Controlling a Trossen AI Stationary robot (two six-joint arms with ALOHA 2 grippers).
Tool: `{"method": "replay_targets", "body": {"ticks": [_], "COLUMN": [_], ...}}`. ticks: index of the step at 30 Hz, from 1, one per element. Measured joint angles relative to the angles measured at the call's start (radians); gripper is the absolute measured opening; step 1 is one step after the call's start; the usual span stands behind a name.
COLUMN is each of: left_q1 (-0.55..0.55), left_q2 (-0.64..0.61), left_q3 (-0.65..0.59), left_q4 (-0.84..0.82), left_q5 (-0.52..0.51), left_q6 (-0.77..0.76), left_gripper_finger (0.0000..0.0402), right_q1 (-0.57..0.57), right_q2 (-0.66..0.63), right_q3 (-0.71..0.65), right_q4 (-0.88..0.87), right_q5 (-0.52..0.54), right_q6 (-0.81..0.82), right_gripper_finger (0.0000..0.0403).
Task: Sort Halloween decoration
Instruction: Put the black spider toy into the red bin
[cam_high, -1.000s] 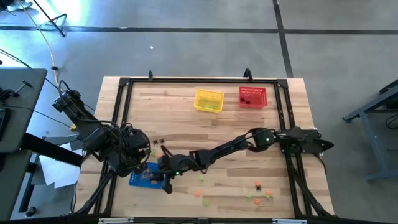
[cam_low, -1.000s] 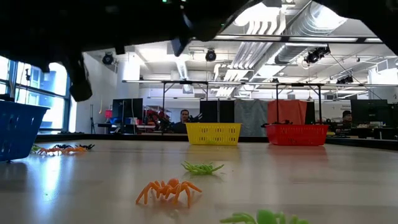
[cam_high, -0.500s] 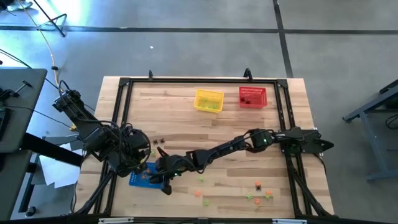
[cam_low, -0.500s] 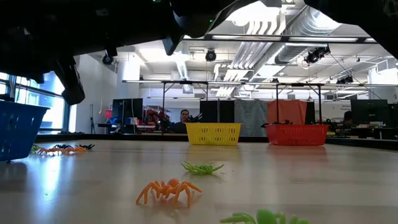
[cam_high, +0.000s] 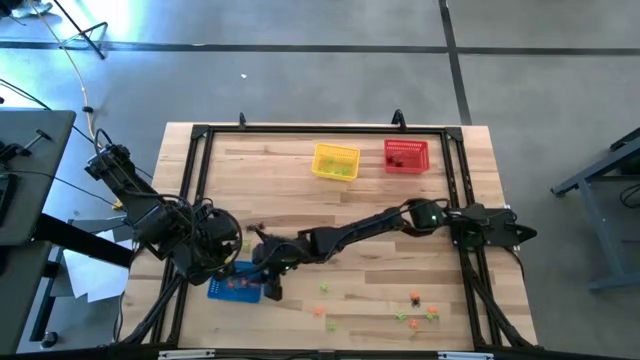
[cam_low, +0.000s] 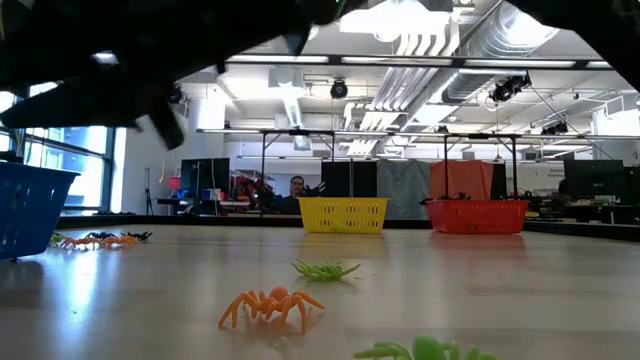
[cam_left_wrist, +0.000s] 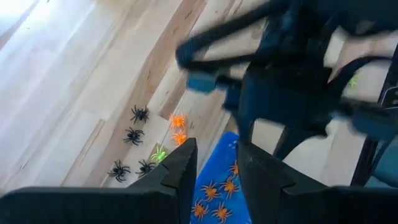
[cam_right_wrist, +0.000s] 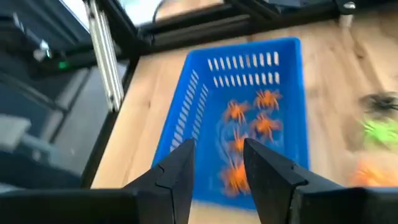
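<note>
My right gripper (cam_right_wrist: 214, 163) hung above the blue basket (cam_right_wrist: 193, 106) at the table's left front corner, its jaws parted with nothing between them; orange spiders (cam_right_wrist: 252, 127) lay in the basket directly beneath. My left gripper (cam_left_wrist: 214, 163) waited just beside the same basket, jaws a little apart and empty, looking down on a small cluster of black spiders (cam_left_wrist: 132, 135), two orange ones and a light green one on the bare wood close to the basket.

Reading the table from left to right: the blue basket (cam_high: 232, 290) with orange trinkets inside, then the little cluster beside it under my left arm, then a thin scatter of green and orange spiders (cam_high: 322, 310) toward the front middle, and a further group (cam_high: 418, 310) near the front right. At the back stood the yellow basket (cam_high: 335, 161) and the red basket (cam_high: 406, 155).

I judged the loose pieces at the front lay to the right of my right gripper, back toward that arm's own base, so that arm was better placed for them, while the cluster by the blue basket sat nearer my left.
</note>
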Motion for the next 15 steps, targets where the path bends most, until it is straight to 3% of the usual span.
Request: {"method": "replay_targets", "body": {"ticks": [8, 12, 15], "left_q1": [0.012, 0.049, 0.102], "left_q2": [0.003, 0.003, 0.002], "left_q3": [-0.183, -0.283, -0.345], "left_q4": [0.013, 0.048, 0.126], "left_q5": [0.000, 0.003, 0.014], "left_q6": [-0.055, -0.023, 0.058], "left_gripper_finger": [0.0099, 0.0099, 0.0099], "right_q1": [0.058, 0.129, 0.188], "right_q2": [-0.189, -0.279, -0.313], "right_q3": [0.000, 0.000, 0.000], "right_q4": [-0.606, -0.861, -0.959], "right_q5": [0.022, 0.162, 0.290], "right_q6": [-0.070, 0.045, 0.145], "right_gripper_finger": [0.0133, 0.0133, 0.0133]}}
